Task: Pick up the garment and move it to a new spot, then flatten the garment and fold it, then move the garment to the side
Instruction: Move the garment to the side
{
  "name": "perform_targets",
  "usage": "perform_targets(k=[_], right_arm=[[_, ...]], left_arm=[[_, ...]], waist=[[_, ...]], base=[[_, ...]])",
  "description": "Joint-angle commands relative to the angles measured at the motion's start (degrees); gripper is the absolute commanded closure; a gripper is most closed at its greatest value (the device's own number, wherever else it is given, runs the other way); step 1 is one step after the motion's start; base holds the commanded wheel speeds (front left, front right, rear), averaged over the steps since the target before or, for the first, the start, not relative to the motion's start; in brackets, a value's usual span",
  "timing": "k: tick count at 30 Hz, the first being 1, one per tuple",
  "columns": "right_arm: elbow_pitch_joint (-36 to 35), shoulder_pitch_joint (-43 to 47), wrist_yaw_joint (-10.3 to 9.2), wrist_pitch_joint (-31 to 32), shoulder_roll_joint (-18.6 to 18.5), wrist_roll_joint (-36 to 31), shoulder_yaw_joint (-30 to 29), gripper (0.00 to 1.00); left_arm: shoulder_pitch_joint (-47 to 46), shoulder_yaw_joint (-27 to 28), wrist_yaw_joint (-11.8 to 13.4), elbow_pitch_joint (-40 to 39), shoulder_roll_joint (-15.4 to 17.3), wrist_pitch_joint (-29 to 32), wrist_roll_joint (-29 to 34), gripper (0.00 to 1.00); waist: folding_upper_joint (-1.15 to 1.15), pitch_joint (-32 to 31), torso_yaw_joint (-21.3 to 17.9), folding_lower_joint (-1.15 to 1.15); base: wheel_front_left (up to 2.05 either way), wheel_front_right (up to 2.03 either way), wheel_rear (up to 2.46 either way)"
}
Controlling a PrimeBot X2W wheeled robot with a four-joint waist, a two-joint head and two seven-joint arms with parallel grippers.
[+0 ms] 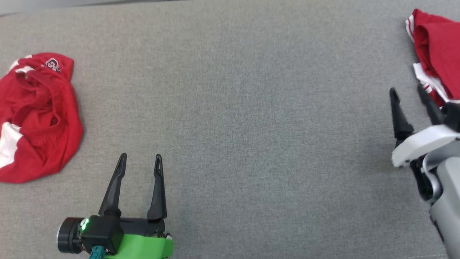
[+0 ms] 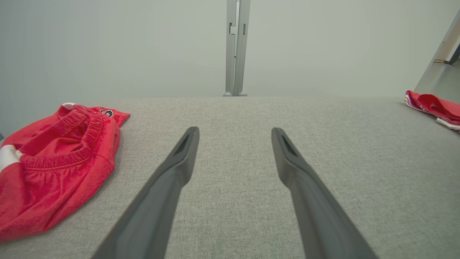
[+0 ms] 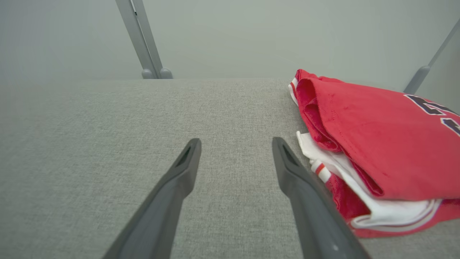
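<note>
so the left jaws were spread wide with nothing between them, both dark fingers [image 1: 114, 187] pointing out over bare grey desk [image 1: 251, 108]. same deal with the right jaws: wide apart, holding nothing, just desk fabric showing in the gap

the folded red garment [image 3: 381, 144] sat just off the right side of the right jaws. it was a neat-ish stack, with a red layer on top that had dark lettering at one edge, and white trim with a red stripe poking out underneath. in the right wrist view the nearer finger ran right along that white edge. honestly couldn't tell if it was brushing the cloth or just next to it

way over on the other side, a crumpled pair of red shorts [image 1: 36, 118] lay to the left of the left jaws, near them but clear of the fingers. the elastic waistband was bunched up, with a white patch on one side and a small logo at the far corner. the two red things were well apart, with both sets of jaws and a big stretch of desk between them

past the left fingertips a grey metal post [image 2: 235, 46] stood behind the desk's back edge, against a pale wall [image 2: 107, 46]
</note>
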Motion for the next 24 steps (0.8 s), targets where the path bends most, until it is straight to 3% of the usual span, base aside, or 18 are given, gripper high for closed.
perform_targets(k=[1,8,16,24], right_arm=[[-2.2,3.1,-0.11,-0.2,1.6,-2.3,-1.3,0.0],[-13.7,15.7,-0.11,-0.2,9.0,-12.4,-6.1,0.0],[-23.8,25.4,-0.11,-0.2,15.3,-18.6,-9.6,0.0],[-27.1,32.5,-0.11,-0.2,19.3,-21.2,-10.6,0.0]], left_arm=[[1.5,0.8,-0.2,0.6,-0.1,0.0,-0.4,0.0],[5.6,3.1,0.0,2.9,-0.2,0.0,-1.7,0.0],[9.1,4.4,0.5,3.7,-0.2,0.0,-3.0,0.0],[11.3,5.1,-0.4,6.3,-0.2,0.0,-2.8,0.0]], waist=[[0.0,-10.0,0.0,0.01],[0.0,-16.3,-0.5,0.01],[0.0,-19.7,0.2,0.01],[0.0,-22.7,1.2,0.01]], base=[[0.0,0.0,0.0],[0.0,0.0,0.0],[0.0,0.0,0.0],[0.0,0.0,0.0]])
